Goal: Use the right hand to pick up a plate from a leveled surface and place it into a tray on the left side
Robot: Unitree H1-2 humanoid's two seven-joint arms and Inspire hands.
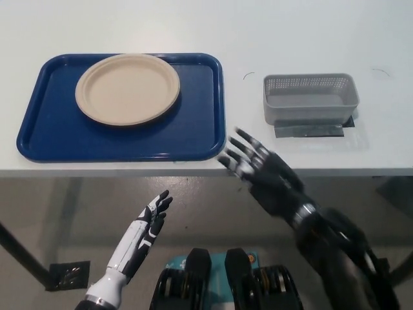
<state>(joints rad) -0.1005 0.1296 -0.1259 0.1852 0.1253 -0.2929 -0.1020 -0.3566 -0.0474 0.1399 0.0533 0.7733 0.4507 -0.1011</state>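
Observation:
A beige round plate (128, 88) lies flat in the blue tray (58, 139) on the left of the white table. Nothing touches it. My black right hand (258, 169) is open with fingers spread, hovering at the table's front edge to the right of the tray, well apart from the plate. My white left hand (148, 223) rests open below the table's front edge at the lower left, holding nothing.
A grey mesh basket (310, 97) stands on a dark mat (310, 130) on the right of the table (290, 39). Below the front edge the floor shows, with a table leg (22, 258) at the lower left.

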